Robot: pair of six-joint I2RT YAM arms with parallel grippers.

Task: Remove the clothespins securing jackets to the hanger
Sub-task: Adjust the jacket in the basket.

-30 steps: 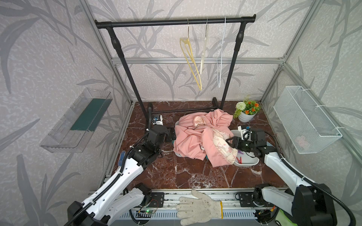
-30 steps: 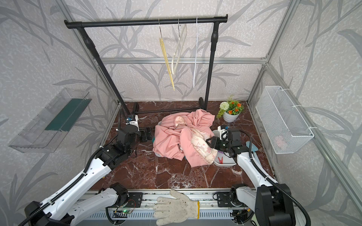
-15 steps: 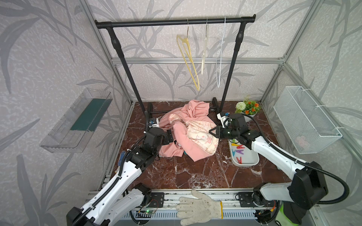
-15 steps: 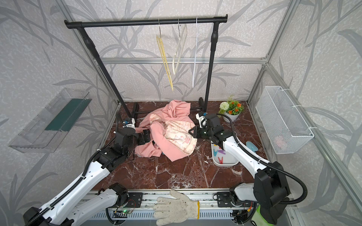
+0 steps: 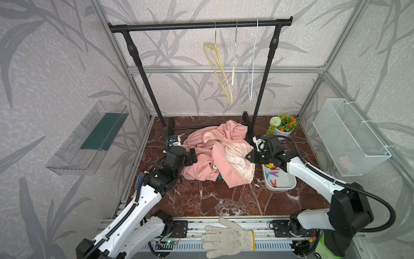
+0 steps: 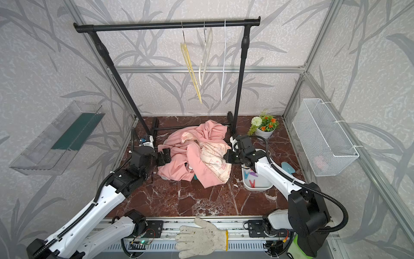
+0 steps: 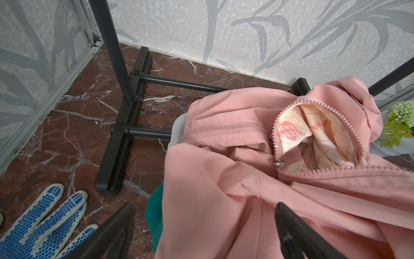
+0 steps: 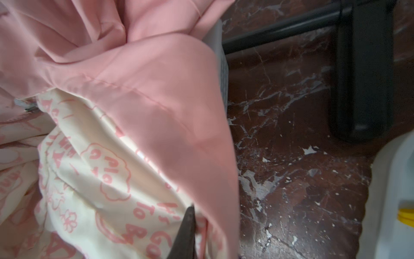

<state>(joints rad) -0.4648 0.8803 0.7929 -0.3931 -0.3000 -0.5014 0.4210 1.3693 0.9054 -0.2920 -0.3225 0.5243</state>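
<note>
Since a second ago the pink jacket (image 5: 208,157) has been drawn off the white tray (image 5: 289,183) and bunched into a heap on the middle of the floor, and the right gripper (image 5: 248,157) has been brought from above the tray to the heap's right edge. In the right wrist view its fingers (image 8: 188,231) are seen pinched together on the hem, where the pink shell meets the cream printed lining. The left gripper (image 7: 202,206) is held at the heap's left side with its fingers wide apart, nothing between them but a fold of pink cloth lying below. A strip of a teal jacket (image 7: 154,208) shows under the pink one; more of it is hidden. The clothespins (image 5: 274,173) lie loose in the tray, just beside the heap. The rim of a white container (image 7: 178,125) is partly covered by the cloth. The floor (image 5: 212,197) is red-brown marble with white veins, enclosed by walls papered with grey leaves. A black rack (image 5: 201,23) stands at the back, with three bare hangers (image 5: 218,67) on its rail. A potted plant (image 5: 283,125) stands at the back right, a wire basket (image 5: 349,139) hangs on the right wall, and a clear shelf (image 5: 89,139) on the left. A white glove (image 5: 228,238) lies on the front rail, and a blue-dotted glove (image 7: 40,224) on the floor by the rack's foot.
</note>
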